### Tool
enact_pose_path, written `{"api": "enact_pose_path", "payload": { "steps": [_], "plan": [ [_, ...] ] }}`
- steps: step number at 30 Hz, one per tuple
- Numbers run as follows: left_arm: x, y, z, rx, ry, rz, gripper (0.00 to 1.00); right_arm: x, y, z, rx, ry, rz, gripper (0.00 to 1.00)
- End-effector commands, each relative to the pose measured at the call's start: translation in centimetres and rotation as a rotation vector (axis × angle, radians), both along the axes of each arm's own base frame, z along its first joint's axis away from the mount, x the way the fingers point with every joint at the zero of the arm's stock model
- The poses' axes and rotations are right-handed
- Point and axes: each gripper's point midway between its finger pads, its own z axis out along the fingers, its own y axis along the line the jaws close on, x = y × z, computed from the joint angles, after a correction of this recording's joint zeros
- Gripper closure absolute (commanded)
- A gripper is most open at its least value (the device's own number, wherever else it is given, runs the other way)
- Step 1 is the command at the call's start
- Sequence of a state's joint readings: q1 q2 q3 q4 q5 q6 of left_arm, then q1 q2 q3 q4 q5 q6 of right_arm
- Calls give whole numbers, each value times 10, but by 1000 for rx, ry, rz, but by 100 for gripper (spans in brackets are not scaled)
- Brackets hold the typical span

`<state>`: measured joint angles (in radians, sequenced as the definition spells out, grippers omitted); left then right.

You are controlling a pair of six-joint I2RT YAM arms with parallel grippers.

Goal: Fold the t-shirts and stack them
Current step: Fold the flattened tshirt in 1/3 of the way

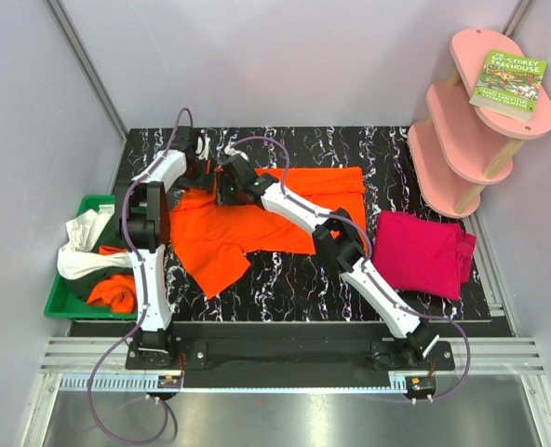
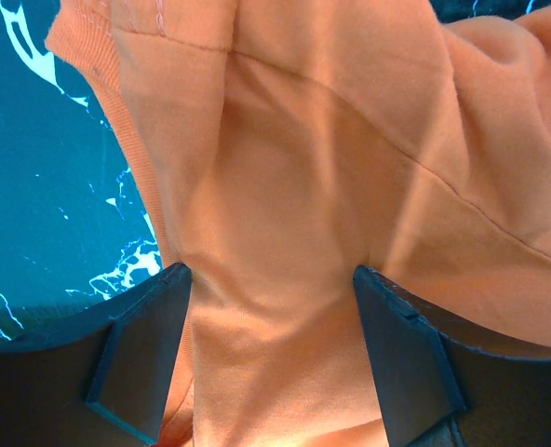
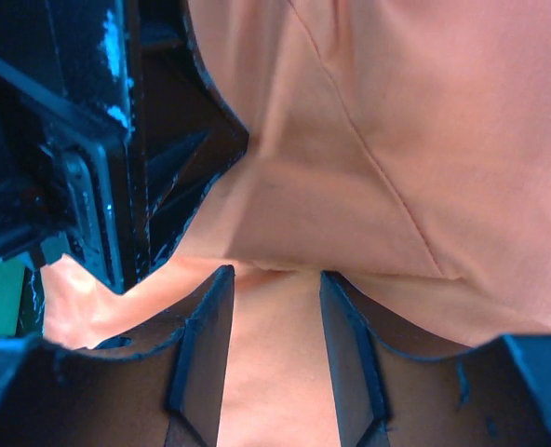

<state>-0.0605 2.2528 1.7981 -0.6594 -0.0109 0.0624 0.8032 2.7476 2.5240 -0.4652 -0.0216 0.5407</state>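
Note:
A bright orange t-shirt (image 1: 257,219) lies spread on the black marbled table (image 1: 285,289), one sleeve pointing toward the near edge. Both grippers are down on its far left part, close together. My left gripper (image 1: 204,172) is open, and its jaws straddle a stretch of orange cloth (image 2: 275,186) in the left wrist view (image 2: 268,279). My right gripper (image 1: 227,191) is narrowly open, with orange cloth (image 3: 396,140) filling the gap between its jaws (image 3: 275,279). The left gripper's black body (image 3: 99,140) shows just beside it. A magenta-pink t-shirt (image 1: 424,251) lies folded at the right.
A green plastic bin (image 1: 60,303) at the table's left edge holds white (image 1: 85,242), dark green and orange (image 1: 113,293) shirts. A pink tiered shelf (image 1: 462,140) with a book (image 1: 510,82) on top stands at the back right. Grey walls enclose the table.

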Motion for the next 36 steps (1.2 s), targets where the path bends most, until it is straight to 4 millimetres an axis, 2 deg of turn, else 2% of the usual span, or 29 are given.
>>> {"api": "enact_pose_path", "payload": {
  "steps": [1, 2, 3, 5, 7, 8, 10, 11, 12, 14, 17, 21, 22, 24, 25, 27, 28, 31, 36],
  "plan": [
    [-13, 3, 5, 7, 32, -20, 23, 9, 0, 8, 16, -41, -42, 50],
    [-12, 4, 5, 9, 32, -21, 23, 6, -1, 5, 7, -35, -37, 50],
    [-12, 4, 5, 9, 33, -21, 23, 5, -2, 15, 10, -45, -33, 50],
    [-10, 3, 5, 9, 32, -21, 23, 2, -7, 13, -9, -41, -32, 49],
    [-10, 3, 4, 9, 38, -19, 23, 1, -11, 23, -16, -54, -31, 49],
    [-8, 3, 5, 9, 32, -21, 23, -1, -15, 16, -33, -44, -33, 48],
    [-7, 3, 5, 8, 33, -19, 23, -4, -18, 20, -39, -43, -30, 48],
    [-6, 3, 5, 8, 33, -19, 23, -8, -23, 12, -58, -27, -30, 48],
    [-6, 3, 6, 9, 32, -21, 23, -10, -23, 17, -52, -27, -30, 47],
    [-5, 3, 6, 8, 32, -19, 23, -17, -29, 7, -72, -2, -32, 47],
    [-4, 3, 7, 6, 33, -14, 23, -21, -34, 7, -77, 8, -39, 46],
    [-2, -2, 5, -22, 38, -19, 22, -19, -32, 10, -73, -7, -30, 45],
    [-1, -3, 5, -24, 38, -19, 22, -15, -27, 20, -56, -26, -27, 44],
    [-2, -3, 1, -24, 44, -18, 22, -11, -22, 23, -49, -46, -11, 43],
    [-1, -3, 1, -26, 44, -17, 22, -5, -17, 38, -26, -73, -11, 43],
    [-1, -3, -3, -26, 50, -17, 22, 0, -13, 43, -18, -88, -13, 41],
    [-2, -3, -4, -23, 53, -16, 22, 4, -9, 56, 3, -111, -15, 41],
    [-3, -3, -9, -23, 65, -18, 22, 9, -4, 66, 27, -130, -20, 39],
    [-4, -4, -11, -30, 72, -16, 22, 7, -2, 60, 30, -113, -13, 39]
  ]
}}
